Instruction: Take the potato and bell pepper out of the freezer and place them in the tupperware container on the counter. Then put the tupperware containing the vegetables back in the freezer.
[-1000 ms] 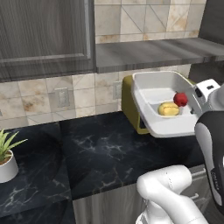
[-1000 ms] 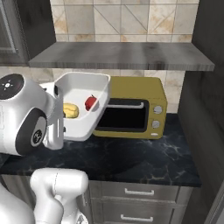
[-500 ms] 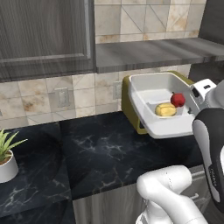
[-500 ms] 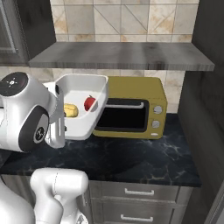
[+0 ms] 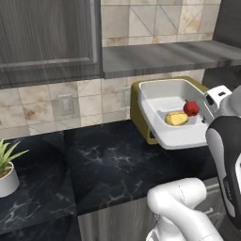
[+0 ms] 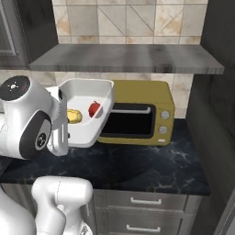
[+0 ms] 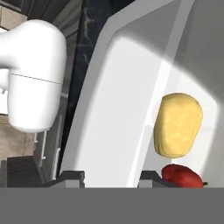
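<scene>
The white tupperware container point(image 5: 160, 101) hangs in the air above the black marble counter point(image 5: 108, 160), tilted, in front of the olive oven. My gripper point(image 7: 111, 179) is shut on its rim, one fingertip point(image 7: 70, 177) outside the wall and the other inside. In the container lie the yellow potato point(image 5: 176, 117) and, beside it, the small red bell pepper point(image 5: 191, 108). From the right base view the tupperware container point(image 6: 92, 89) holds the potato point(image 6: 74, 116) and bell pepper point(image 6: 94, 109) next to my white arm. In the hand view the potato point(image 7: 177, 124) sits just above the bell pepper point(image 7: 181, 175). The freezer is out of view.
The olive oven point(image 6: 147, 101) stands on the counter point(image 6: 151, 165) right behind the container. A grey shelf point(image 6: 128, 57) runs above it. A potted plant point(image 5: 7, 179) stands at the counter's far left. Grey drawers sit below the worktop.
The held container with both vegetables has drifted very slightly left in the left base view. The grip has not changed.
</scene>
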